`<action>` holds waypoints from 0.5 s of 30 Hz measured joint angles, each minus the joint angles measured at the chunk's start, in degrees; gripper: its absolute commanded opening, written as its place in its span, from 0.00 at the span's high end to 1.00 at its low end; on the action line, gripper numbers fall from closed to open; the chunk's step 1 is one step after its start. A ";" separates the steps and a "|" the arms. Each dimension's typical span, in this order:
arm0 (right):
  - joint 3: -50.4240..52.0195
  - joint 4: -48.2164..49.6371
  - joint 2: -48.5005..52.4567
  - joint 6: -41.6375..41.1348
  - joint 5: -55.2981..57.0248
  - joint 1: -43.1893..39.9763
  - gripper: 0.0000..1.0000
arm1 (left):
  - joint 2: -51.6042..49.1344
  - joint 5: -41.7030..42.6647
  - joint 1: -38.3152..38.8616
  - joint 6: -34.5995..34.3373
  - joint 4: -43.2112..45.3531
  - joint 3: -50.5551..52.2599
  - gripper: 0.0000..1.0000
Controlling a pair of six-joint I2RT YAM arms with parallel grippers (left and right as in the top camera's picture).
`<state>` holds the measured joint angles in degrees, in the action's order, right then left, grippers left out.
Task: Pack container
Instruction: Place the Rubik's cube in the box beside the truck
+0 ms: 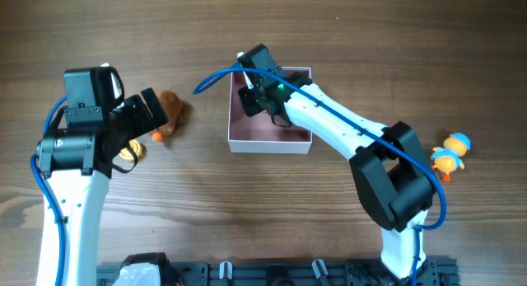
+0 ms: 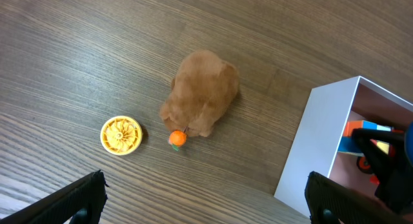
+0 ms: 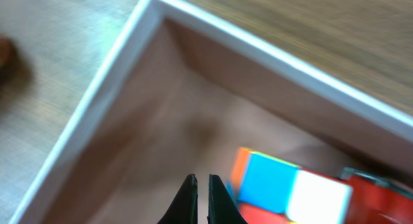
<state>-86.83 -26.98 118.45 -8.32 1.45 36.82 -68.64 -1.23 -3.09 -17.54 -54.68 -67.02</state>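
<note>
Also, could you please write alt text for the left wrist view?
A brown plush toy lies on the wooden table, a small orange ball at its lower edge and a yellow disc to its lower left. The white-walled container stands at right, coloured blocks inside; the left gripper is open.

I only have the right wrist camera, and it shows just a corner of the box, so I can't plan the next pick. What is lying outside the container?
Observer: A small yellow-and-orange toy lies well off to the right of the container, apart from it.
Operator: Is there anything on the other side?
Observer: Yes. A brown plush toy lies to the left of the container, a short way from its wall. The left gripper is open above it.
</note>
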 measured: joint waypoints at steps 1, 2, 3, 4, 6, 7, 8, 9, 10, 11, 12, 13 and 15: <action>0.00 -0.02 0.00 0.52 -1.09 0.00 0.95 | 0.00 0.00 0.00 0.00 0.00 0.00 0.00; 0.00 -0.15 0.00 0.96 -2.60 0.00 0.95 | 0.00 0.00 0.00 0.00 0.00 0.00 0.00; 0.00 -0.15 0.00 1.11 -2.84 0.00 0.95 | 0.00 0.00 0.00 0.00 0.00 0.00 0.00; 0.00 -0.15 0.00 1.14 -2.82 0.00 0.95 | 0.00 0.00 0.00 0.00 0.00 0.00 0.00; 0.00 -0.15 0.24 1.14 -2.49 0.00 0.95 | 0.00 0.00 0.00 0.00 0.00 0.00 0.00; 0.00 -0.13 0.59 1.14 -2.45 0.00 0.95 | 0.00 0.00 0.00 0.00 0.00 0.00 0.00; 0.00 -0.13 1.53 1.09 -2.12 0.00 0.95 | 0.00 0.00 0.00 -0.02 0.00 0.00 0.00; 0.00 -0.15 2.36 1.03 -1.62 0.00 0.96 | 0.00 0.02 0.00 0.00 0.02 0.00 0.00; 0.00 -0.17 3.52 0.63 -0.98 0.00 0.96 | 0.00 0.00 0.00 0.00 0.02 0.00 0.00; 0.00 -0.35 4.48 0.02 -0.07 0.00 0.96 | 0.00 0.00 0.00 0.00 0.00 0.00 0.00; 0.00 -0.28 4.81 -0.68 0.92 0.00 0.96 | 0.00 0.02 0.00 0.00 0.00 0.00 0.00; 0.00 0.17 4.81 -1.07 1.97 0.00 0.96 | 0.00 0.00 0.00 0.00 0.00 0.00 0.00; 0.00 0.48 4.81 -1.57 2.95 0.00 0.96 | 0.00 0.00 0.00 0.00 0.00 0.00 0.00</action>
<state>-86.83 -26.50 123.26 -9.89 4.40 36.82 -68.64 -1.23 -3.09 -17.54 -54.68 -67.02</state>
